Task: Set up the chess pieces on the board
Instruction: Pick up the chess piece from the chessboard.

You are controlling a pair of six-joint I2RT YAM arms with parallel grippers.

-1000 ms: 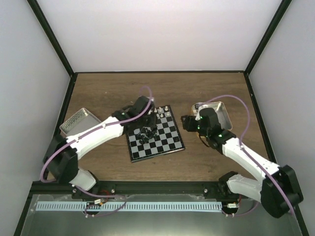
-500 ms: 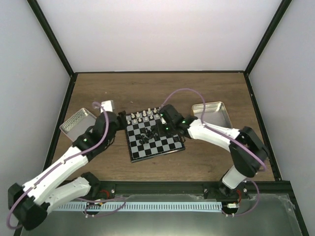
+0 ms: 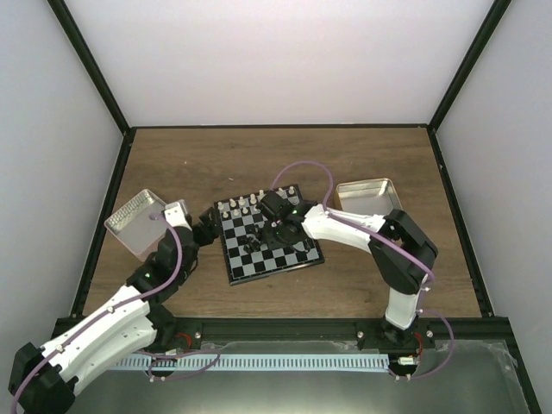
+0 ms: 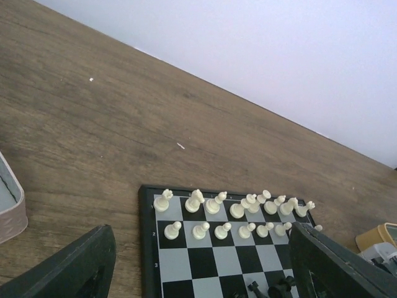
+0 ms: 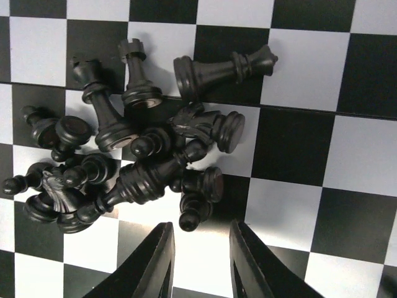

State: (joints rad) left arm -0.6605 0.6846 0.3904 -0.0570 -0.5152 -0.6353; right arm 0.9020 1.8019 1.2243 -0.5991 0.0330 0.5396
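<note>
The board [image 3: 297, 251] lies at the table's middle, with white pieces [image 3: 246, 205] standing in two rows along its far edge. The black chess pieces [image 3: 256, 235] lie tumbled in a heap on the middle squares, filling the right wrist view [image 5: 142, 155]. My right gripper [image 3: 278, 229] hangs straight above the heap; its jaws [image 5: 201, 248] are open by a narrow gap with nothing between them. A fallen black pawn [image 5: 195, 214] lies just ahead of its fingertips. My left gripper [image 3: 207, 227] sits off the board's left edge, wide open and empty [image 4: 205, 273], facing the white rows [image 4: 239, 208].
An open metal tin [image 3: 136, 222] lies on the table left of the board, its corner showing in the left wrist view [image 4: 9, 205]. A second tin [image 3: 369, 197] lies to the board's right. Black frame posts and white walls enclose the table.
The left arm has pulled back off the board to the left and opened its jaws. The right arm has swung from the right tin to above the black heap, its jaws narrowing.
</note>
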